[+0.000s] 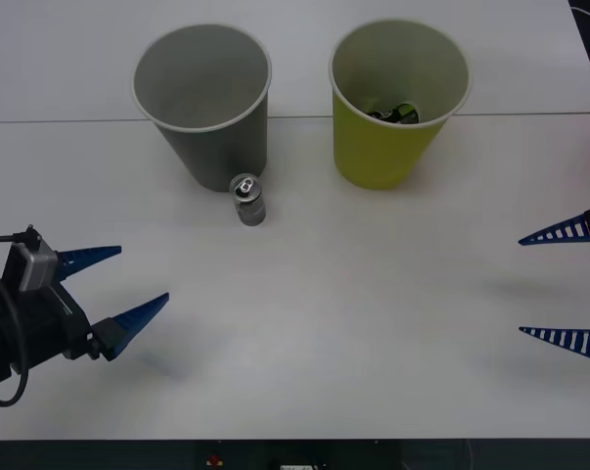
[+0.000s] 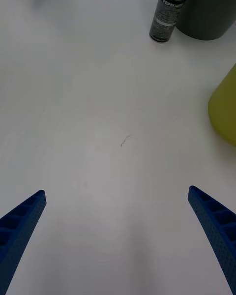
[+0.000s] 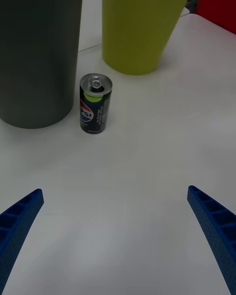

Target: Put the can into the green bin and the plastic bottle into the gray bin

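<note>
Two bins: gray bin [image 1: 202,98] and green bin [image 1: 397,98] stand upright side by side at the far side of the white table [image 1: 373,323].
Gray bin contents: nothing visible inside.
Green bin contents: a dark, green-marked item [image 1: 397,114] lies at the bottom; its identity cannot be told.
Left gripper [image 1: 118,284]: near left, well above the table, fingers apart, empty.
Right gripper [image 1: 566,284]: right edge, fingers apart, empty.
Can [image 1: 248,199]: upright, just in front of the gray bin, ungrasped.
Progress: judged early; can transfer to green bin outstanding.
</note>
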Tool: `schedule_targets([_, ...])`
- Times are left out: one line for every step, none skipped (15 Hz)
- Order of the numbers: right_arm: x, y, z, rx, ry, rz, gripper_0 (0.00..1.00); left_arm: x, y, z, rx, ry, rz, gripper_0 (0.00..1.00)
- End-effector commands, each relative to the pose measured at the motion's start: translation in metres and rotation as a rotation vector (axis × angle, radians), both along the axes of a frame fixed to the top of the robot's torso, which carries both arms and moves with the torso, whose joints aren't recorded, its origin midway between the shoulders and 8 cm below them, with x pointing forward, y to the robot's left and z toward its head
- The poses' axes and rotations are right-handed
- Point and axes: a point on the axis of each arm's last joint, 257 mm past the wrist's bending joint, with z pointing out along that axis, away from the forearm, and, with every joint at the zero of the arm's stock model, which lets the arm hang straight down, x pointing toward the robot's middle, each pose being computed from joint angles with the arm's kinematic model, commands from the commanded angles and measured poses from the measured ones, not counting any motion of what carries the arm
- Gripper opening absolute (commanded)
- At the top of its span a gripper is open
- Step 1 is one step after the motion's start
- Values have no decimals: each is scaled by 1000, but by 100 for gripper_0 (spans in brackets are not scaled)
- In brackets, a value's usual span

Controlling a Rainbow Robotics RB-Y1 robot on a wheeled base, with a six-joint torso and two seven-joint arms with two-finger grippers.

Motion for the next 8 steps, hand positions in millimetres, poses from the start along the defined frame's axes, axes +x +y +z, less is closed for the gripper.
schedule_targets([0, 0, 0, 0, 0, 0, 100, 3, -14, -6, -107, 28, 80, 100])
schedule_targets([0, 0, 0, 0, 0, 0, 100, 4, -21, -9, -148, 42, 103, 100])
schedule_targets([0, 0, 0, 0, 0, 0, 100, 7, -27, -10, -178, 48, 124, 100])
schedule_targets([0, 0, 0, 0, 0, 0, 100, 11, -30, -12, -200, 48, 153, 100])
schedule_targets([0, 0, 0, 0, 0, 0, 100, 15, -32, -14, -215, 43, 181, 100])
schedule_targets([0, 0, 0, 0, 0, 0, 100, 18, -36, -16, -236, 43, 210, 100])
schedule_targets([0, 0, 0, 0, 0, 0, 100, 20, -39, -16, -248, 40, 224, 100])
schedule_targets([0, 0, 0, 0, 0, 0, 100, 24, -44, -17, -264, 31, 249, 100])
